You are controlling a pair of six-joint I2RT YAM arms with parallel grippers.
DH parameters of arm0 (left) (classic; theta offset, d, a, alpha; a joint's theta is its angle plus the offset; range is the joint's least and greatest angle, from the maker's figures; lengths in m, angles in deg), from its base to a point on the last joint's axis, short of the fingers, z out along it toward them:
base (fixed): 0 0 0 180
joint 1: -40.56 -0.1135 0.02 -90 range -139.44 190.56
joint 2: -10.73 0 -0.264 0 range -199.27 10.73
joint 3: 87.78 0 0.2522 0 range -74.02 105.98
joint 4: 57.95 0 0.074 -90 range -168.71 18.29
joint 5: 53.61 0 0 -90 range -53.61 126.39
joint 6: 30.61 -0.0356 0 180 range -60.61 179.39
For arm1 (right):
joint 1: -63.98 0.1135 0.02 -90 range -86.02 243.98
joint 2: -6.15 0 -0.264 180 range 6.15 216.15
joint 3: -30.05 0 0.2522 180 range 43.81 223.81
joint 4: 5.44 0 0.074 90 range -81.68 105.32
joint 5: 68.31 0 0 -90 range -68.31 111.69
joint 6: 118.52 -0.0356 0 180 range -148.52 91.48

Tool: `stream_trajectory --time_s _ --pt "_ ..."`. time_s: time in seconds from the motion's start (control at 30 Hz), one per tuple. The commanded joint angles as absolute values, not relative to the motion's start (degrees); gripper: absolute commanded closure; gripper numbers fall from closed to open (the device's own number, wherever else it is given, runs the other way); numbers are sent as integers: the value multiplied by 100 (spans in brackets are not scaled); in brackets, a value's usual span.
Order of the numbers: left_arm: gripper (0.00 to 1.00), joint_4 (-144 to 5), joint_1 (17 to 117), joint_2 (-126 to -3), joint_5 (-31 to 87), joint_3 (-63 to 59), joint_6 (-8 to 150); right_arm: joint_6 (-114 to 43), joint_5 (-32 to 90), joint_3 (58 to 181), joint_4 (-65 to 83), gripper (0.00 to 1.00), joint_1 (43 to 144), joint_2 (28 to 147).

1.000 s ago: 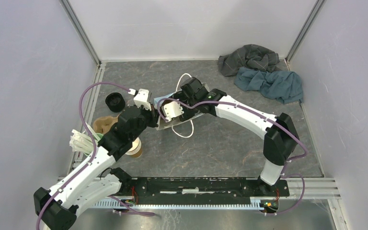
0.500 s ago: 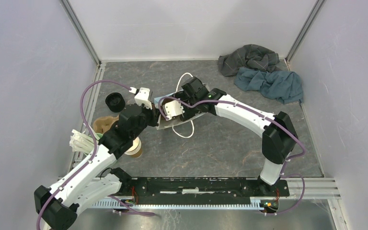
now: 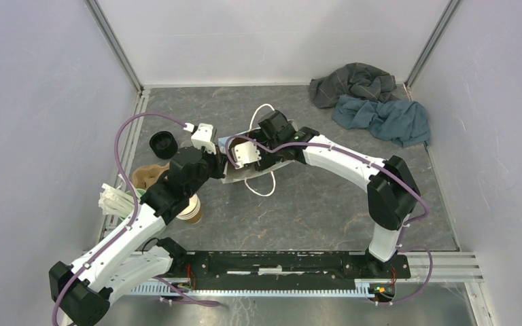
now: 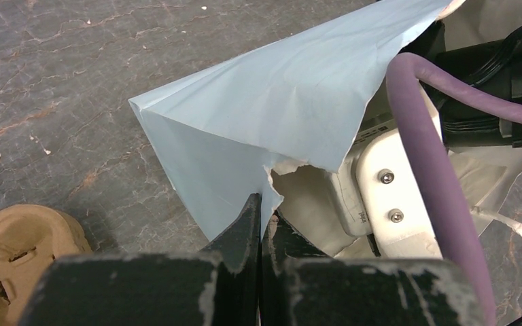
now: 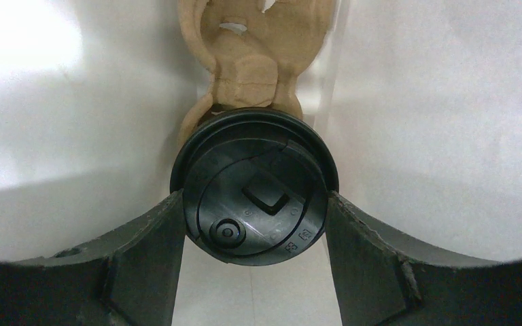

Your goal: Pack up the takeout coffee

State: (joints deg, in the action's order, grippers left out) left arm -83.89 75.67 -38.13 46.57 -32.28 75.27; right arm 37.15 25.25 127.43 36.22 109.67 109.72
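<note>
Right wrist view: the right gripper point(image 5: 255, 207) clasps the takeout coffee point(image 5: 254, 183) by its black lid, inside the paper bag point(image 4: 279, 102) at mid-table, with a cardboard carrier point(image 5: 251, 41) just beyond it. The left gripper point(image 4: 262, 219) stays pinched shut on the bag's torn edge. Since a second ago, the right arm's elbow point(image 3: 389, 190) has drifted slightly left and its gripper has sunk a little.

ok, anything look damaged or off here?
Yes: the pale blue paper bag is torn at its rim, with a ragged notch right beside where the left gripper pinches it. The coffee cup shows no spill, and its black lid looks seated.
</note>
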Motion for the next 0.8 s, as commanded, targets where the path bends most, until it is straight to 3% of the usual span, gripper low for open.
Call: stream_trajectory --time_s 0.0,0.3,0.77 --pt "98 -8487 7580 -3823 4637 -2979 7434 3472 2751 12738 3492 100 10935 11083" --pt "98 -8454 7582 -3823 4745 -3061 7416 2709 2708 13103 3668 100 11001 10609" --pt "98 -8375 7580 -3842 4712 -3101 7399 2799 3317 13061 4577 100 11209 10280"
